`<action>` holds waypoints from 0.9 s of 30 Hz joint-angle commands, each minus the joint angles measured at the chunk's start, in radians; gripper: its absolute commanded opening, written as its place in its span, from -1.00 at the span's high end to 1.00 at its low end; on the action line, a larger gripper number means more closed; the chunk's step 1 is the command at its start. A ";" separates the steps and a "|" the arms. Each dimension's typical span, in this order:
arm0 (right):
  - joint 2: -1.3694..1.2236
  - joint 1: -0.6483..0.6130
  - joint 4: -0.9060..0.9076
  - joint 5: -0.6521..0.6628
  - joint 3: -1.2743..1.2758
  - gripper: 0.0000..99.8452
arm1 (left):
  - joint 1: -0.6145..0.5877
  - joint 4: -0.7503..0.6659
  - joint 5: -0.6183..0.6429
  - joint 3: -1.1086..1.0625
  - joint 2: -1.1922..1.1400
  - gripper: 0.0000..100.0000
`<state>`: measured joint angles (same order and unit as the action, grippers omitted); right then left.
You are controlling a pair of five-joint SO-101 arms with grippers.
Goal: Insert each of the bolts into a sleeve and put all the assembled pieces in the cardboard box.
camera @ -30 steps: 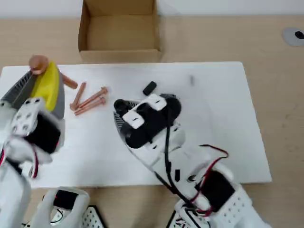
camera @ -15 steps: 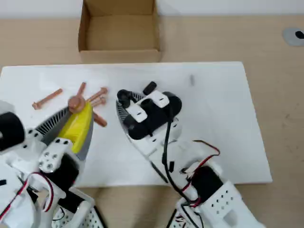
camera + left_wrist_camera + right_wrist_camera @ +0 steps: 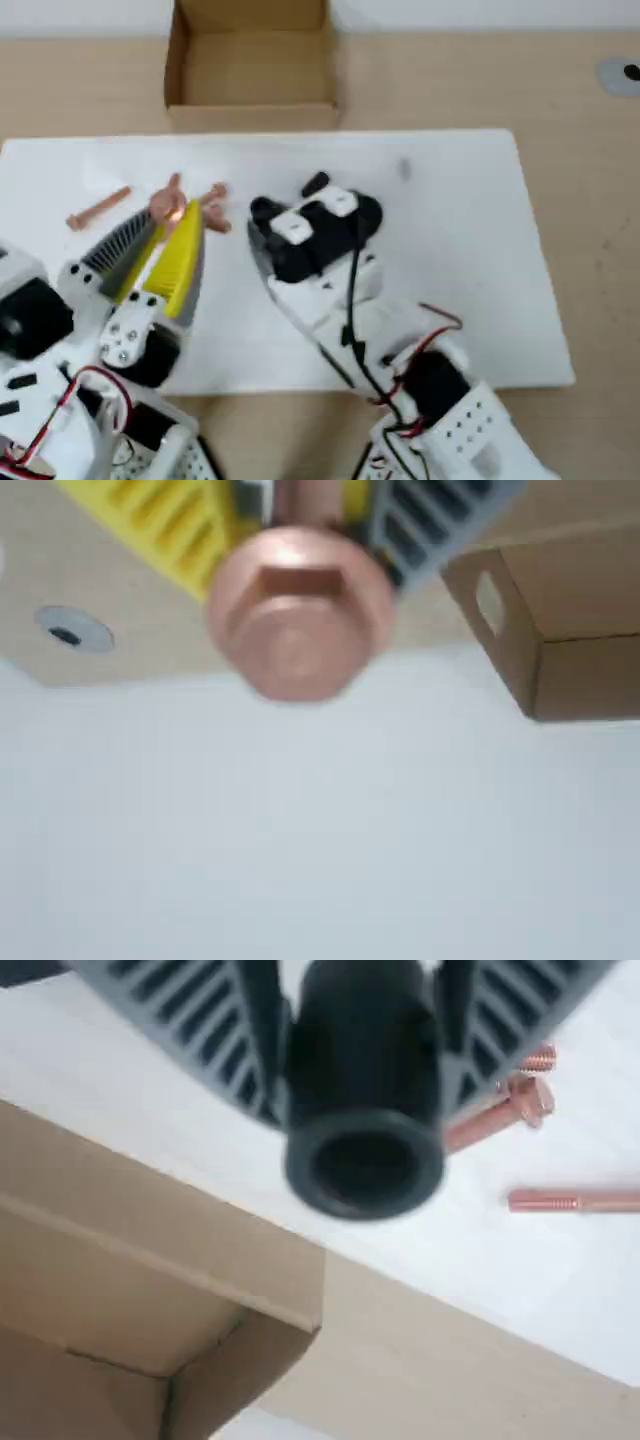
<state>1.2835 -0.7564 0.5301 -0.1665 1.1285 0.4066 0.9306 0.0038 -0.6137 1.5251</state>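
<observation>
While your left gripper [image 3: 172, 222] clamps a bolt [image 3: 298, 625] beside the loose bolts [image 3: 97, 209] on the mat [image 3: 450, 250], your right gripper [image 3: 365, 1020] grips a sleeve [image 3: 365, 1160] nearby. Your box [image 3: 250, 105] sits beyond the mat, well apart from both.

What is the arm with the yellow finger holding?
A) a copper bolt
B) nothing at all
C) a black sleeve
A: the left arm's yellow and grey fingers are shut on a copper bolt, its head towards the wrist camera.
</observation>
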 commanded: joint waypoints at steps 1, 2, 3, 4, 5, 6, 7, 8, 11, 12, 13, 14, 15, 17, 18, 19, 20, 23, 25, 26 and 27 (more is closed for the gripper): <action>0.030 -0.013 0.002 -0.008 -0.010 0.98 | 0.012 -0.034 -0.017 0.003 -0.061 0.99; 0.030 -0.031 -0.003 -0.006 -0.010 0.98 | 0.012 -0.034 -0.017 0.003 -0.084 0.98; 0.028 -0.050 -0.006 -0.002 -0.012 0.98 | 0.012 -0.034 -0.017 0.003 -0.107 0.98; 0.027 -0.065 -0.014 -0.002 -0.012 0.98 | 0.012 -0.034 -0.017 0.003 -0.128 0.98; 0.025 -0.074 -0.017 -0.002 -0.012 0.98 | 0.012 -0.034 -0.017 0.003 -0.145 0.99; 0.024 -0.081 -0.018 -0.002 -0.012 0.98 | 0.012 -0.034 -0.017 0.003 -0.160 0.99; 0.024 -0.081 -0.018 -0.002 -0.010 0.98 | 0.012 -0.035 -0.017 0.003 -0.170 0.99; 0.024 -0.081 -0.018 -0.003 -0.010 0.98 | 0.012 -0.037 -0.018 0.003 -0.176 0.99; 0.025 -0.081 -0.018 -0.003 -0.010 0.98 | 0.008 -0.083 -0.057 -0.009 -0.182 0.99; 0.025 -0.081 -0.018 -0.003 -0.010 0.98 | 0.006 -0.094 -0.074 -0.015 -0.183 0.99; 0.027 -0.082 -0.018 -0.003 -0.010 0.98 | 0.006 -0.103 -0.084 -0.021 -0.182 0.99; 0.027 -0.088 -0.018 -0.002 -0.010 0.98 | 0.006 -0.106 -0.092 -0.025 -0.182 0.99; 0.028 -0.093 -0.014 -0.002 -0.010 0.98 | 0.006 -0.107 -0.098 -0.028 -0.182 0.99; 0.030 -0.108 -0.012 -0.002 -0.008 0.98 | 0.006 -0.103 -0.109 -0.028 -0.182 0.99; 0.030 -0.114 -0.012 -0.002 -0.008 0.98 | 0.006 -0.101 -0.112 -0.028 -0.182 0.99; 0.030 -0.116 -0.014 -0.002 -0.008 0.98 | 0.006 -0.098 -0.117 -0.028 -0.182 0.99; 0.030 -0.119 -0.015 -0.003 -0.008 0.98 | 0.006 -0.097 -0.115 -0.028 -0.182 0.99; 0.028 -0.124 -0.017 -0.002 -0.007 0.98 | 0.006 -0.095 -0.115 -0.037 -0.182 0.99; 0.027 -0.124 -0.017 -0.002 -0.007 0.98 | 0.006 -0.084 -0.112 -0.040 -0.180 0.99; 0.027 -0.124 -0.017 -0.002 -0.007 0.98 | 0.006 -0.066 -0.112 -0.032 -0.180 0.99; 0.027 -0.124 -0.017 -0.002 -0.007 0.98 | 0.006 -0.046 -0.110 -0.025 -0.180 0.99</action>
<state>1.2850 -0.8638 0.5301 -0.1665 1.1285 0.4081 0.8615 -0.1036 -0.6582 1.3472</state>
